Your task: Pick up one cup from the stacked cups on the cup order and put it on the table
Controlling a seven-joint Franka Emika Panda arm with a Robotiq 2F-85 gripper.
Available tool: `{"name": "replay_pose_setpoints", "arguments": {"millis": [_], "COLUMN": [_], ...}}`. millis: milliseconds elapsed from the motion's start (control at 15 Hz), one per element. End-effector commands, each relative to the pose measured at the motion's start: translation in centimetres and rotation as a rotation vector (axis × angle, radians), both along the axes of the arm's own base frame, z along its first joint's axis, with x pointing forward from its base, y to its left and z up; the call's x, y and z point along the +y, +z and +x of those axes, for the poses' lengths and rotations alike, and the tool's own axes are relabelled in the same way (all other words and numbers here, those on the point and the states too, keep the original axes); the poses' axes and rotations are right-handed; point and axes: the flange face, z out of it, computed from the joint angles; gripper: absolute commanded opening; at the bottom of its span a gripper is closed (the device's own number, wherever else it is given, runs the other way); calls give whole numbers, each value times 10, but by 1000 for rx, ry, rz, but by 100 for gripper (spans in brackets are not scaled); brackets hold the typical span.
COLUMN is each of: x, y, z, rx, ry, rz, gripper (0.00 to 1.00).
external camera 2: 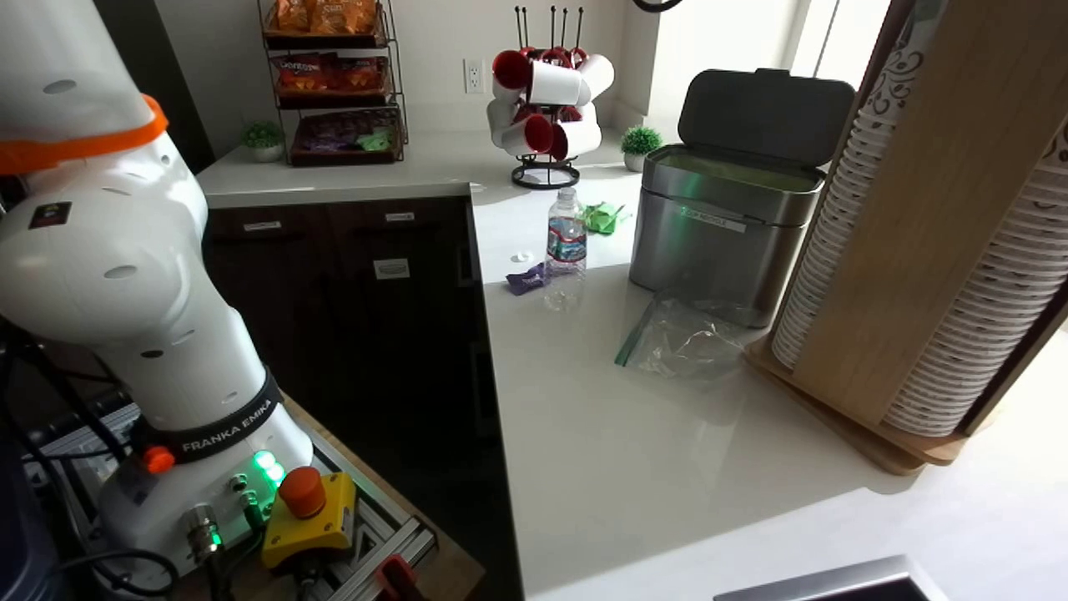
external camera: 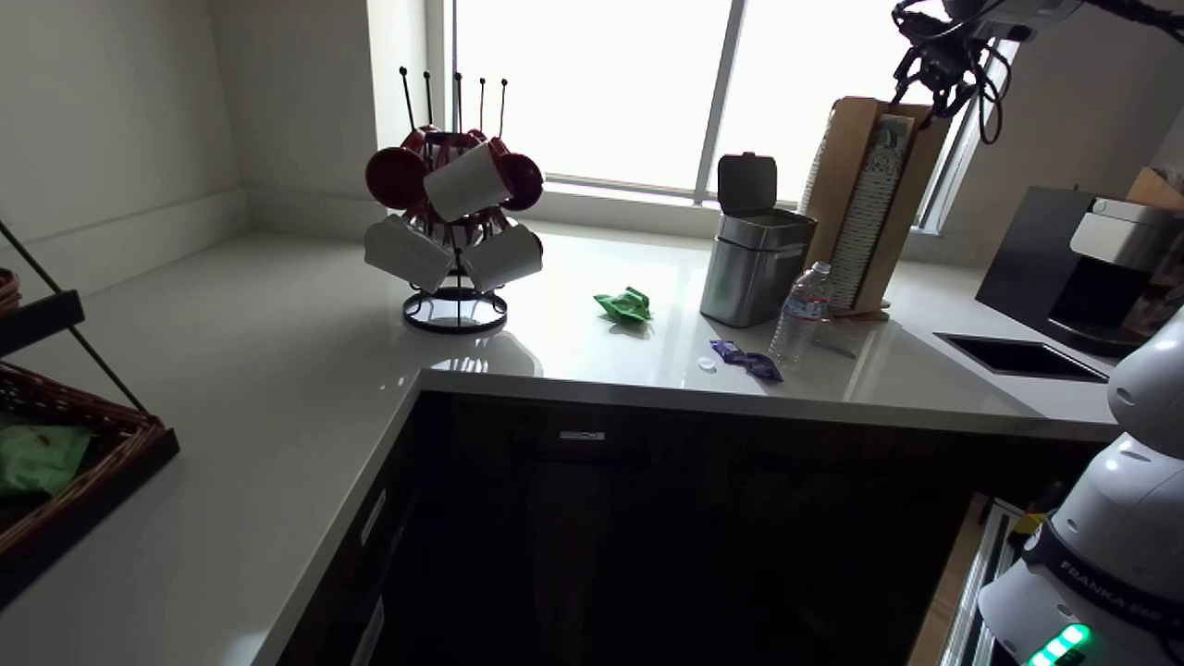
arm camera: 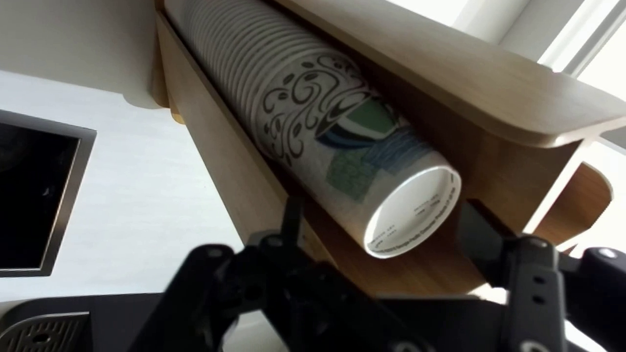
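Black two-finger gripper (arm camera: 384,217) stands spread; your green-and-blue-printed white paper cup (arm camera: 352,146) tops the nested white stack (arm camera: 239,49), at the gripper's 11 o'clock in wrist view. Close off-centre and you may snag the slotted pale-wood holder (arm camera: 225,151); tight nesting could drag out extras.

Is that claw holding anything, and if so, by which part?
Nothing is held: the gripper is open, with a gap on each side of the top printed paper cup.
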Motion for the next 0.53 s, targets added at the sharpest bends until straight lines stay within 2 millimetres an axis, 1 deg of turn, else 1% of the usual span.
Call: {"name": "replay_pose_setpoints", "arguments": {"millis": [0,133,333,400,467], "x": [-2,-1,0,0,1], "y": [-3,-3,-5,-7,-7], "z": [4,1,1,1,1], "rx": [-30,-31,-21,-16,-16], "ry": [-15,-15,-11,-8,-7], "rz": [8,11,17,21,21], "gripper": [49,38,15,16,51]}}
